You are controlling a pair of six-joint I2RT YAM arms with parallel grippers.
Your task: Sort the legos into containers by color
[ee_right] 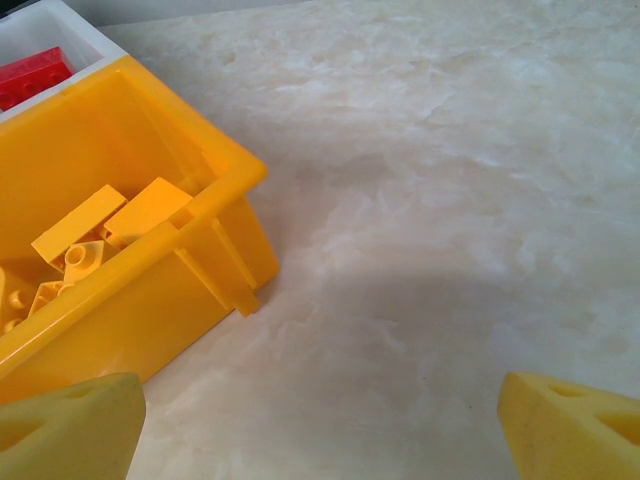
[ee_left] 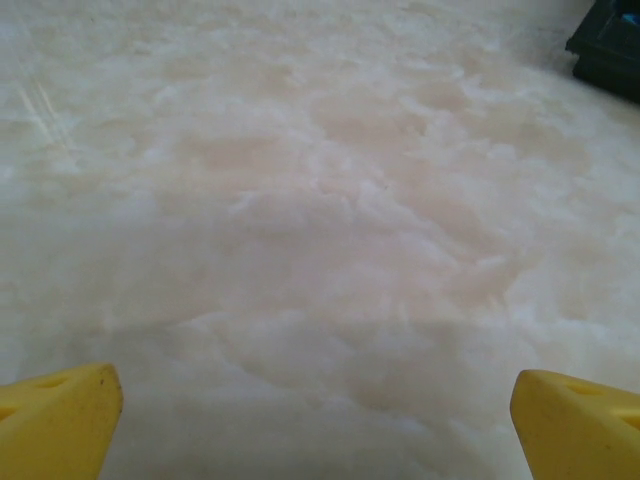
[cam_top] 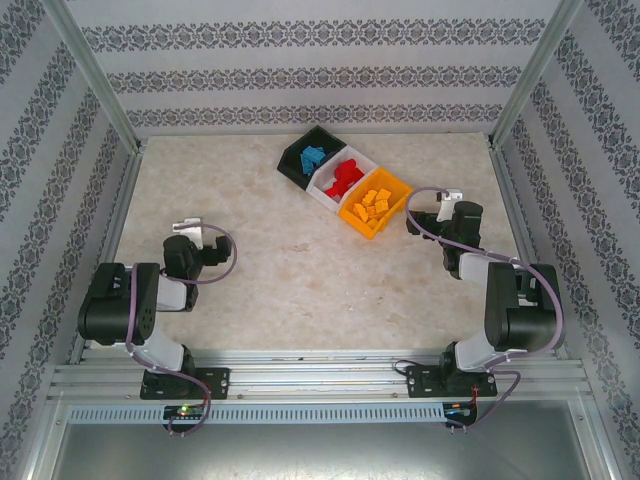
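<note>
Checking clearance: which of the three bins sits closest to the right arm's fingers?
The orange bin, at the row's right end, holding orange-yellow bricks; the white bin and black bin lie farther left.

Ahead and far right of the left pincer [ee_left: 315, 425], the black bin [ee_left: 610, 45] is cut off by the picture's corner, its inside mostly out of sight; the worktop [ee_left: 300, 220] before that pincer is blurred. Its yellow fingertips [ee_left: 55, 420] run off the bottom edge. Left of the right pincer [ee_right: 320, 425], the orange bin [ee_right: 150, 320] is cropped at the frame's side, hiding part of its orange legos [ee_right: 110, 225]. Beyond it, the white bin [ee_right: 60, 28] shows just a corner, with a red lego [ee_right: 35, 78] cut short. From above, the blue legos [cam_top: 312, 157] are too small to count.
</note>
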